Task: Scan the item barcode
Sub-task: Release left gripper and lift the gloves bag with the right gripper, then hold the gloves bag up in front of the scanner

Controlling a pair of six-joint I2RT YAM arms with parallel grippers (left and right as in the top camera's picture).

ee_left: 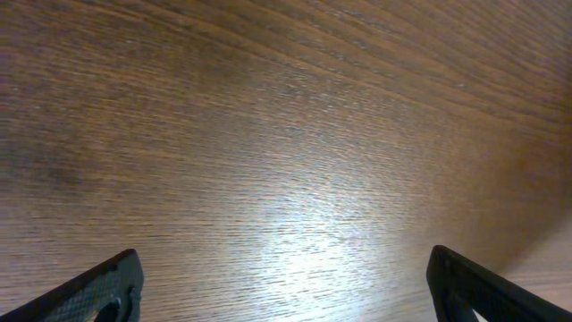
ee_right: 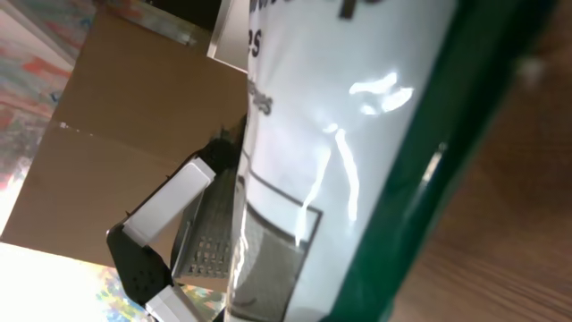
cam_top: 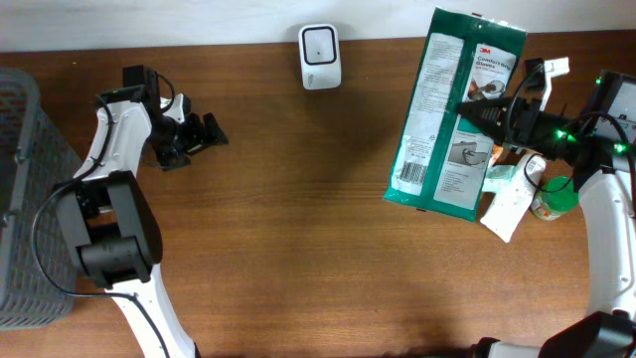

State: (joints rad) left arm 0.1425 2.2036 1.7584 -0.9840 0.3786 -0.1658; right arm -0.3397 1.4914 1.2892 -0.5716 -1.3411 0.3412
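the right end effector (cam_top: 484, 117) is clamped on the right-hand long edge of the glove pack (cam_top: 455, 111), about halfway along it. it holds the pack up over the right part of the counter (cam_top: 298, 229). the pack is a flat green-and-white bag with its printed face turned up to the overhead camera. its long axis runs from the far side of the counter toward the near side and leans a little. the top end, with the brand mark, points away and slightly right, reaching past the counter's far edge in the picture. the bottom end points near and slightly left. in the right wrist view the glove pack (ee_right: 357, 179) fills most of the frame, its glossy film catching glare, and the barcode cannot be made out.

a small white scanner (cam_top: 320, 57) stands at the far edge near the middle, left of the pack and well apart from it. a white card (cam_top: 509, 207) and a green bottle (cam_top: 558, 197) lie partly under the right arm.

the left end effector (cam_top: 199, 139) sits on the left side with its jaws spread wide and nothing between them. in the left wrist view only bare wood lies between its fingertips (ee_left: 98, 295). a grey wire basket (cam_top: 20, 199) stands at the left edge.
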